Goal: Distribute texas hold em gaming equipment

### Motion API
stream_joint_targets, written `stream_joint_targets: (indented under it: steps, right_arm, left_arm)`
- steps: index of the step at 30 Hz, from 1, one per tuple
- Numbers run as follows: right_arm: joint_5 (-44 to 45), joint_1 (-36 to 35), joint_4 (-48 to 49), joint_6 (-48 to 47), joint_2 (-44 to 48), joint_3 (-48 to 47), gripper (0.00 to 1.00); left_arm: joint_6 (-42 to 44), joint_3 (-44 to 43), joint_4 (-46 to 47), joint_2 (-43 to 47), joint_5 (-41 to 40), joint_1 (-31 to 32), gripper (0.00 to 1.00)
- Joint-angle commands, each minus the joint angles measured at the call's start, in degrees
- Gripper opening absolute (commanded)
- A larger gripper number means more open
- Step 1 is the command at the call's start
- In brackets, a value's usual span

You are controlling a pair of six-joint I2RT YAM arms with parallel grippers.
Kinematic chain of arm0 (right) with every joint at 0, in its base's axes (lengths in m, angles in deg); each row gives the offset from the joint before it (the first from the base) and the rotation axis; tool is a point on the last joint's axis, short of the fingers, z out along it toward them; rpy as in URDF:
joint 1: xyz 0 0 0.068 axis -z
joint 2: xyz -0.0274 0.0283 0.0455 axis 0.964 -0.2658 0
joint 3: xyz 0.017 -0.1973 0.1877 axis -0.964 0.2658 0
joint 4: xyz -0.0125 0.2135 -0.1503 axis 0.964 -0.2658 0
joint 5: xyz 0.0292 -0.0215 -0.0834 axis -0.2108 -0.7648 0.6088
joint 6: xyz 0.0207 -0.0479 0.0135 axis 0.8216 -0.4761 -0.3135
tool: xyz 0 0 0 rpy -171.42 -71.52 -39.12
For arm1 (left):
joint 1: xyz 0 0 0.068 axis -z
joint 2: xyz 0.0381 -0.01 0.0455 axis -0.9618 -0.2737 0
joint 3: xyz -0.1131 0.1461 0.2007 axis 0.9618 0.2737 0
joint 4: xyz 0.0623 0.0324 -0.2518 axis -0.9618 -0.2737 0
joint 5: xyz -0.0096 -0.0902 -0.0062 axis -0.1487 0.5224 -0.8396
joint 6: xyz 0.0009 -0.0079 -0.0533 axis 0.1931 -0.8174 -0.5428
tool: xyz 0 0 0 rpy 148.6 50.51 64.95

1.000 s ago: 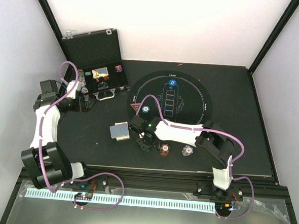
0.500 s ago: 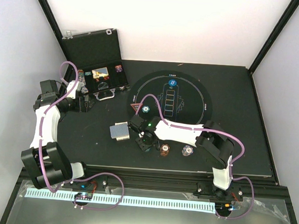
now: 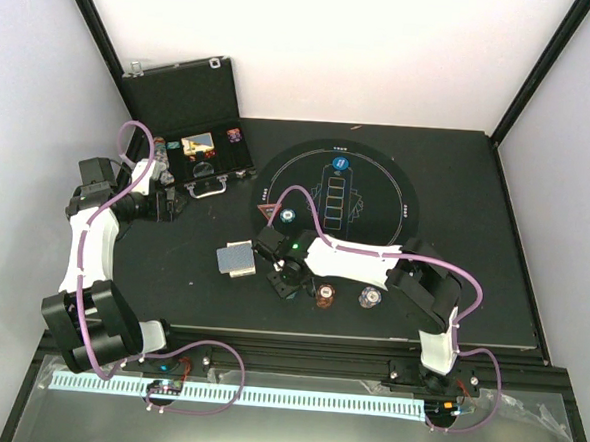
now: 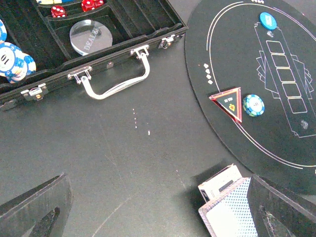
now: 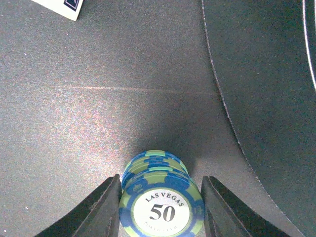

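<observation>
The left end effector hangs with its jaws spread wide, one dark finger at each near corner and the grey tabletop below. At the far left lies the open black case, silver handle and latches on its near side. Inside are a clear dealer disc, red dice and blue-and-white chips. The round black mat with white outlines fills the right. Just inside its left edge sits a red triangle marker, a teal-and-white chip just beside it on the right. A blue disc lies farther back. Near right, off the mat, rests a deck of cards, patterned back up.
</observation>
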Motion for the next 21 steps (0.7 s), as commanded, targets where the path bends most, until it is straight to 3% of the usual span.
stream_joint_targets:
  steps: [1,13,21]
  right_arm:
    - [0.6,-0.3,0.3,0.0,-0.4,0.0,0.41]
    - [2.1,0.9,-3.1,-1.1,1.3,-4.2,0.2]
    - [3.7,6.2,-6.1,-3.3,3.5,-7.9,0.17]
  left_arm:
    - [0.9,-2.3,-1.0,1.2,0.8,-0.4,0.99]
    - [0.9,-2.5,-0.9,1.3,0.7,-0.4,0.99]
    - [1.0,-2.6,-1.1,1.2,0.7,-0.4,0.99]
